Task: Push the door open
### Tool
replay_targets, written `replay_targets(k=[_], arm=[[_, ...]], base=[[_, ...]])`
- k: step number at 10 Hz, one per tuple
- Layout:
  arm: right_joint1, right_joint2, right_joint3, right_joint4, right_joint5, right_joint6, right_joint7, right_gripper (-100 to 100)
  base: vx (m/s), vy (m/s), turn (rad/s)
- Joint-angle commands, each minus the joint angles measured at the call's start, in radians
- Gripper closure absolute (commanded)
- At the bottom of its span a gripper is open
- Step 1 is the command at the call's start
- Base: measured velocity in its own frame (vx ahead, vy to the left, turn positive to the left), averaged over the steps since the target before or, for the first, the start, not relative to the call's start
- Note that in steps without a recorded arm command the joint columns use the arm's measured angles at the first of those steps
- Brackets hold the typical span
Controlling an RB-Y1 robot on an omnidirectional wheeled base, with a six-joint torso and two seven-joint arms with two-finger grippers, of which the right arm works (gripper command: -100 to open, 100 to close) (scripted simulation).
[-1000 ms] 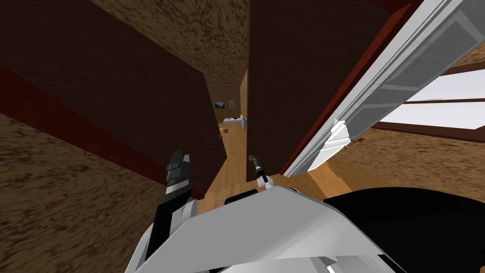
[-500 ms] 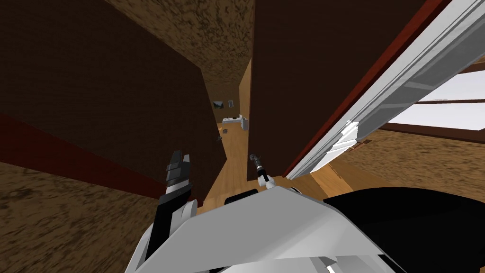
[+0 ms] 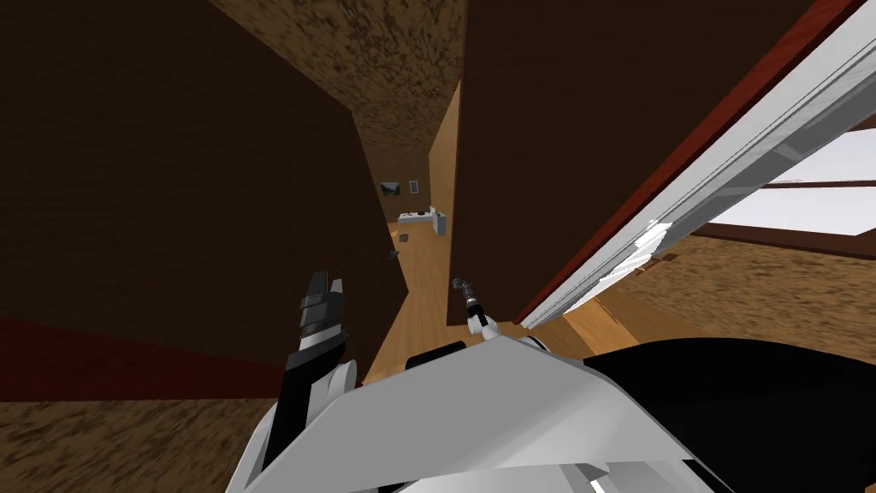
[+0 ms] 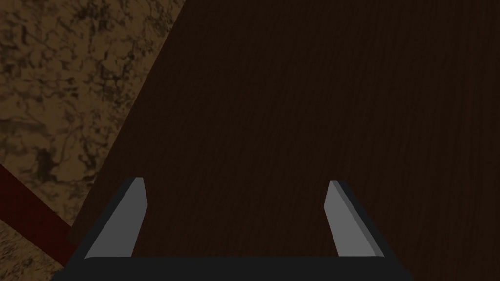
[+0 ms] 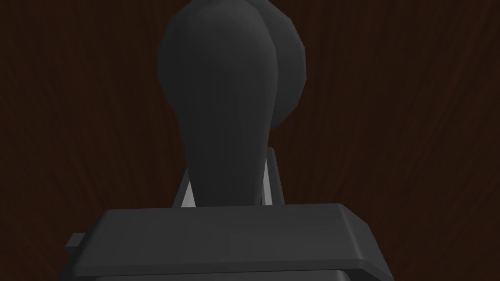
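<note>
A dark brown door (image 3: 530, 128) stands ahead on the right, with a red frame edge (image 3: 650, 171) along its far side. My right gripper (image 3: 460, 284) is shut on its dark lever handle (image 5: 224, 97), and a light finger (image 5: 267, 180) presses the handle's side. The door face (image 5: 390, 97) lies just behind. Another dark brown panel (image 3: 171, 171) rises on the left with a small knob (image 3: 395, 253) at its edge. My left gripper (image 3: 322, 287) is open, its fingers (image 4: 134, 214) close to that panel (image 4: 317, 97) and holding nothing.
Between the two dark panels a narrow gap shows a wooden floor (image 3: 419, 282) leading to a far room with white furniture (image 3: 423, 218). A white panelled door frame (image 3: 753, 128) and a bright window (image 3: 813, 197) lie at the right. Mottled brown wall (image 3: 393, 60) is above.
The whole head view has shifted: I have moved closer, both dark panels loom larger and the white frame has slid toward the right. Both arms keep their places in the picture.
</note>
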Motion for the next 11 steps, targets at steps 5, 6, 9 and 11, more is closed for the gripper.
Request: replay_targets(k=[5,6,9,11], arm=[[-0.005,-0.014,-0.051,0.011,-0.031,-0.009,0.031,100],[-0.005,-0.014,-0.068,-0.003,-0.042,-0.008,0.041,100],[-0.005,-0.014,-0.068,-0.003,-0.042,-0.008,0.041,100],[-0.007,-0.009,-0.096,-0.002,-0.06,-0.007,0.058,100]], base=[[0.124,0.051,-0.061],[0.176,0.065,-0.094],[0.079,0.011,-0.006],[0.141,0.069,-0.094]])
